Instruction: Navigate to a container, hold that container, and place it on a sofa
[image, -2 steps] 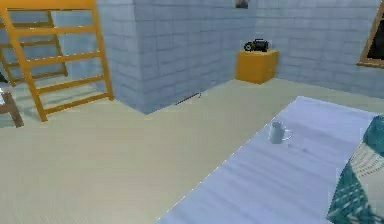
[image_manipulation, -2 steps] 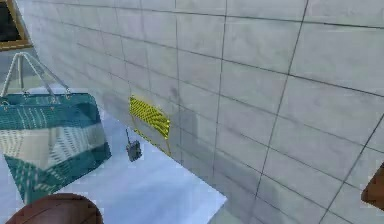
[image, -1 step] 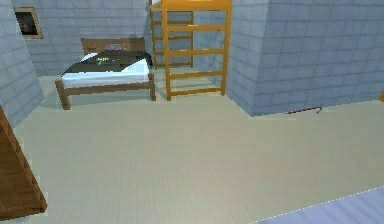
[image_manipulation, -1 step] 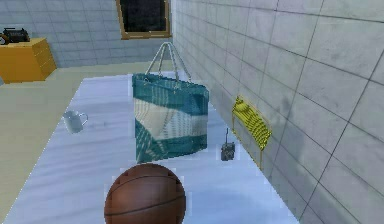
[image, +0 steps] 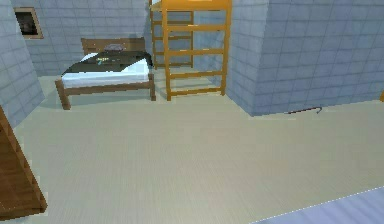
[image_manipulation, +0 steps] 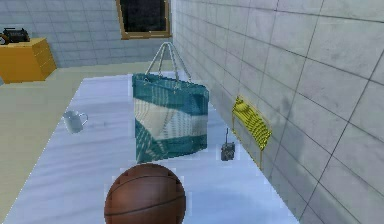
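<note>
Bare floor lies open ahead up to a bed and an orange shelf frame at the far wall. On the pale blue surface, a striped bag and a brown ball block the middle; 2 strips flank them, narrower beside the tiled wall.

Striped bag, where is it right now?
Arm side view's middle: the striped bag stands on the pale blue surface, beyond the brown ball, left of the yellow item.
</note>
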